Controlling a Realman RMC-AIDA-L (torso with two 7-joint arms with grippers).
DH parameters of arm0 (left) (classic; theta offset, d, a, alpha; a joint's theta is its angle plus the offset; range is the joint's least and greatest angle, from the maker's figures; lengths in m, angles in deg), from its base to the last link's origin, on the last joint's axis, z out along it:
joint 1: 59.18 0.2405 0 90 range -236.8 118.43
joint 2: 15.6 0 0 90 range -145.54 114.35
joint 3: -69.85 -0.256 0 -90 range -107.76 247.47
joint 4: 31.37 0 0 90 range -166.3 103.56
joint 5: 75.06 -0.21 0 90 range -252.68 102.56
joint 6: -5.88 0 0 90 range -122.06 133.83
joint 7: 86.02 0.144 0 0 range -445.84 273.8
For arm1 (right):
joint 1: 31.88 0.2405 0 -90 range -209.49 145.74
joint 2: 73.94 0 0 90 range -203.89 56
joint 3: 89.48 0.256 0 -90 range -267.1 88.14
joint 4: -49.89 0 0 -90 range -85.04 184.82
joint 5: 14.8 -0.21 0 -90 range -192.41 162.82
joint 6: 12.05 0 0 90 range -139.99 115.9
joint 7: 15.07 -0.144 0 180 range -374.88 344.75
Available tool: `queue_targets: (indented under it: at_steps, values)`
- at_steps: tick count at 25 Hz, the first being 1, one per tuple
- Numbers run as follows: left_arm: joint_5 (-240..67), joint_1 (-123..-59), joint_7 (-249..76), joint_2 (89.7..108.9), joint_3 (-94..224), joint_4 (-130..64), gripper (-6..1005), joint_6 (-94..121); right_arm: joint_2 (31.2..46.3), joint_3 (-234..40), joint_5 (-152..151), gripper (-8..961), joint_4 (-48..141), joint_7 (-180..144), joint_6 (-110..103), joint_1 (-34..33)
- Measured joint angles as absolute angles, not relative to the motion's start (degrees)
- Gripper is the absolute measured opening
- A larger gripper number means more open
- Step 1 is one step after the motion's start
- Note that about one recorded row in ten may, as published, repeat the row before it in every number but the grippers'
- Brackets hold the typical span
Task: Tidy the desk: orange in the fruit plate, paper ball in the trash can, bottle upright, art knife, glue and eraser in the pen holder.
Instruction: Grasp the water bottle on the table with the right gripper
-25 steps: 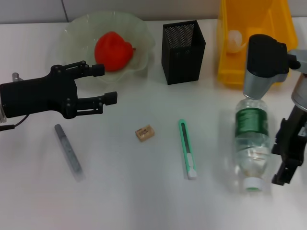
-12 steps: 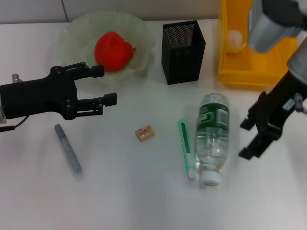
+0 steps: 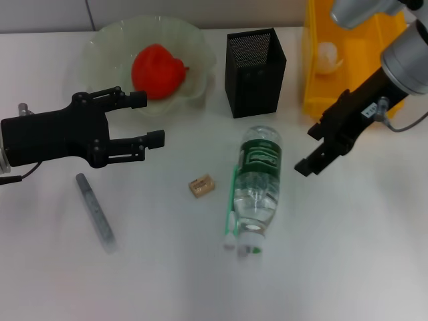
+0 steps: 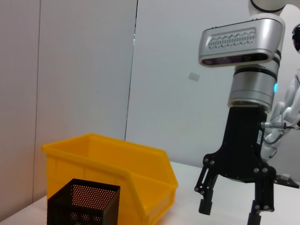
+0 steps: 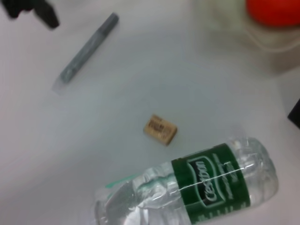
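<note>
While the bottle lies flat, the right gripper (image 3: 319,148) hangs empty above the desk with its jaws apart.

Just off its fingertips, toward the robot's left, the bottle (image 3: 255,182) rests on its side, cap pointing at the robot, so it is not yet upright. It lies touching the green art knife (image 3: 230,212), which is partly under its left flank. Beyond that sits the eraser (image 3: 201,185), then the grey glue stick (image 3: 94,211), well apart. Behind the claw stands the yellow trash can (image 3: 321,93) holding the paper ball (image 3: 326,56), and the black pen holder (image 3: 255,63) is beside it. Farther off, the left gripper (image 3: 148,119) hovers spread and empty near the fruit plate (image 3: 200,67), where the orange (image 3: 157,70) already lies.
</note>
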State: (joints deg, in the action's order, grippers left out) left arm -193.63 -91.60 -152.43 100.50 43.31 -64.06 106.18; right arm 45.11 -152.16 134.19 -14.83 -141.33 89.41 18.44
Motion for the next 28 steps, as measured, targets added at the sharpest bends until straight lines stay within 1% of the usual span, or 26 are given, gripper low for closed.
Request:
queue_targets:
  at_steps: [10,23,28]
  values:
    - [-193.63,-91.53,-152.31,100.51,43.28,-64.06,814,106.21,45.22,-155.59,130.57,761,-15.42,-136.47,87.29,18.46]
    - [-192.95,-91.49,-152.29,100.76,43.26,-63.98,814,106.75,45.32,-157.82,124.83,751,-14.66,-114.10,87.82,18.72]
    - [-192.46,-90.86,-152.76,100.35,43.43,-63.85,814,106.96,45.33,-163.01,123.60,747,-15.83,-107.37,88.83,17.36]
